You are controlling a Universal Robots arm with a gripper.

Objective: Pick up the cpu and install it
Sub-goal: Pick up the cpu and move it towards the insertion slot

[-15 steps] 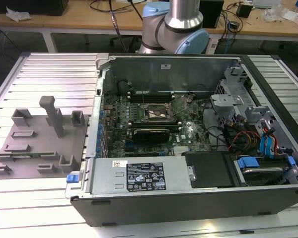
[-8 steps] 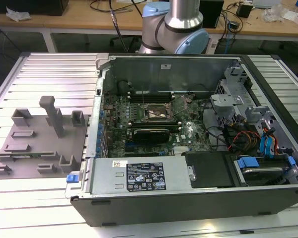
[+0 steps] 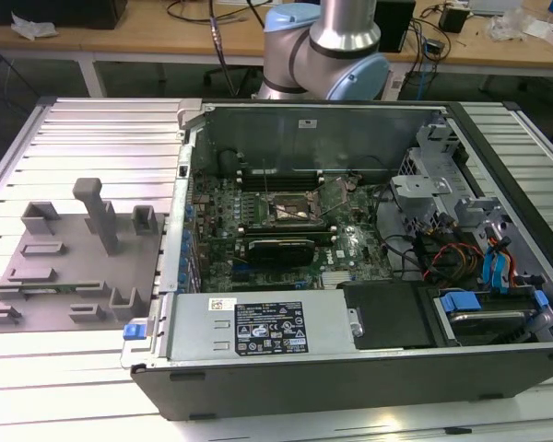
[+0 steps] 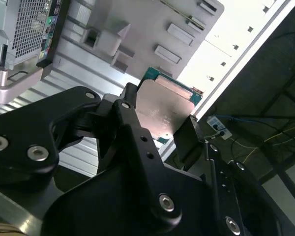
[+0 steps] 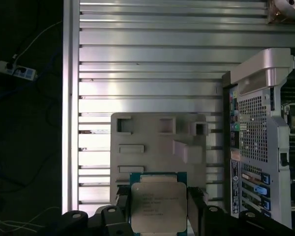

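The cpu (image 5: 159, 205) is being held between the two black fingers (image 5: 196, 202) of the gripper (image 5: 159, 212), its silvery lid facing outward with a rim of green board showing round it. The fingers are pressing in on two opposite edges, clamped on the chip. In the second wrist view the same grasp is showing, though I can't quite make out how much of each edge the pads are covering. Beyond the fingertips the grey fixture plate (image 5: 157, 142) is lying on the slatted aluminium table (image 5: 152, 64). Off to one side of the fingers the computer case (image 5: 258, 147) is resting on that table. In the exterior view the arm (image 3: 327, 41) is rising behind the opened case, with the socket (image 3: 290, 214) sitting on the motherboard inside.
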